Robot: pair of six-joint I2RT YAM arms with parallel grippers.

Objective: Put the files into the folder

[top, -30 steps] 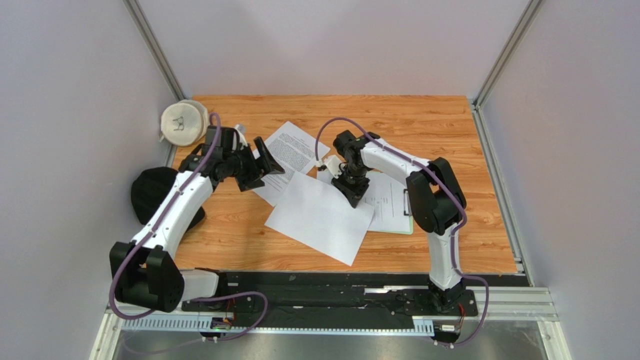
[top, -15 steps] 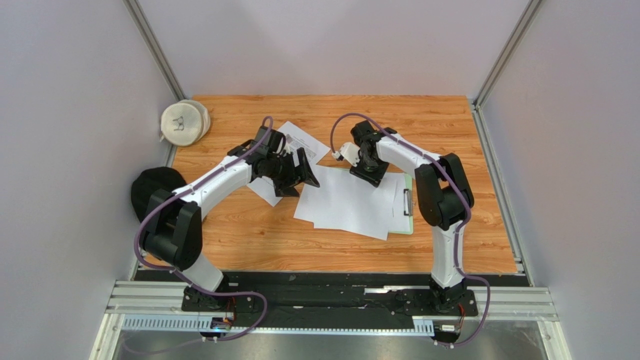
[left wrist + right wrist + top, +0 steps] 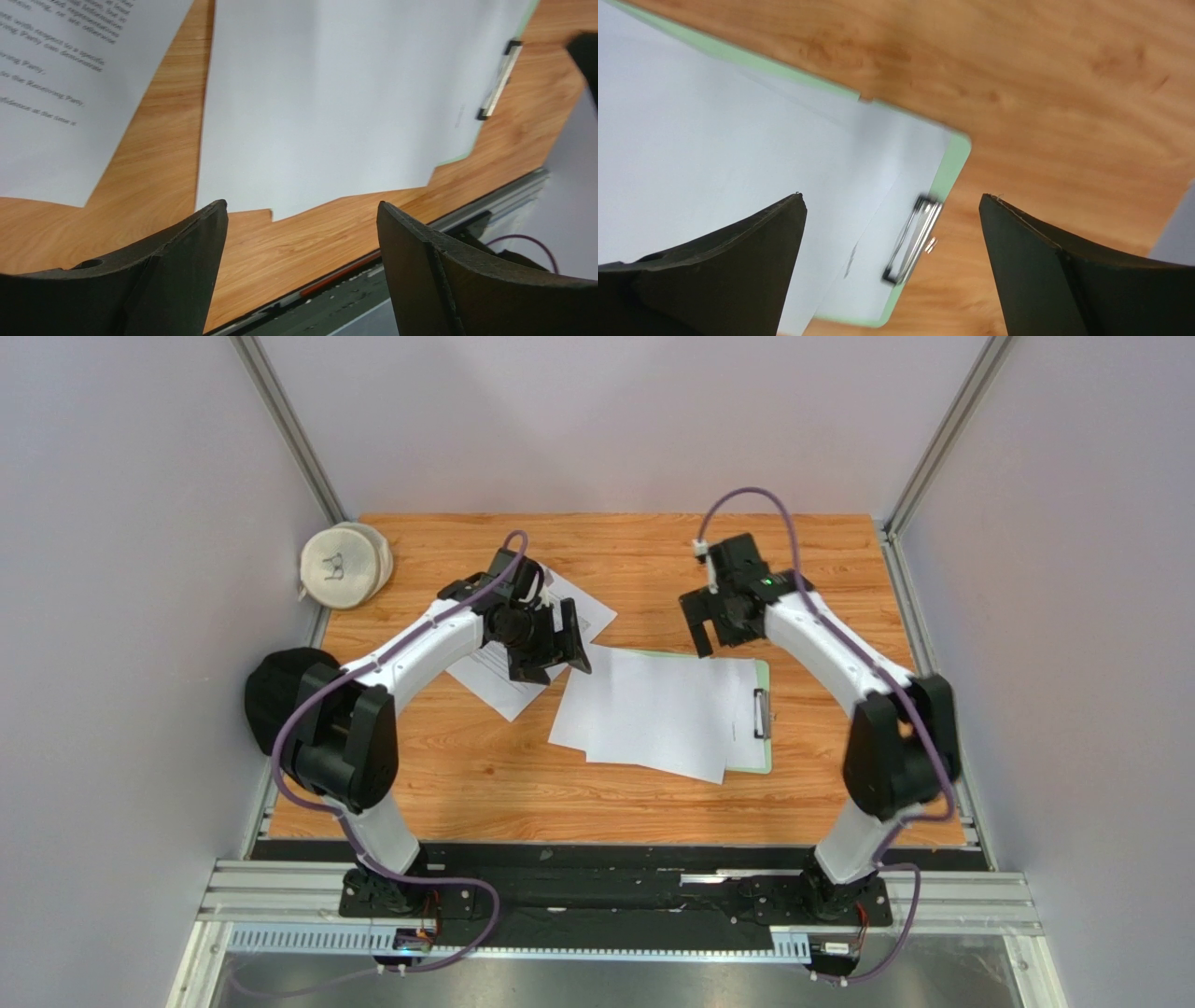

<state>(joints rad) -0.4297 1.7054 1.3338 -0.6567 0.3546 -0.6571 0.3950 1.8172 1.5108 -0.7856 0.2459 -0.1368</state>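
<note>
The pale green folder (image 3: 765, 675) lies flat right of centre, its metal clip (image 3: 759, 711) at the right short edge. Blank-side-up white files (image 3: 652, 714) rest on it, overhanging its left edge. Another printed file (image 3: 508, 676) lies to the left on the wood. My left gripper (image 3: 563, 640) hovers open between the printed file and the stack, holding nothing. My right gripper (image 3: 718, 630) hangs open above the folder's far edge, empty. The left wrist view shows the stack (image 3: 330, 105), the printed file (image 3: 49, 91) and the clip (image 3: 497, 80). In the right wrist view are the folder (image 3: 957, 157) and clip (image 3: 913, 238).
A white round bundle (image 3: 344, 564) sits at the back left corner. A black object (image 3: 288, 693) lies across the table's left edge. Grey walls close three sides, and a metal rail (image 3: 631, 896) runs along the near edge.
My right gripper opened, let go of the white file on the folder and rose back toward the far side. My left gripper moved right, to beside the stack.
</note>
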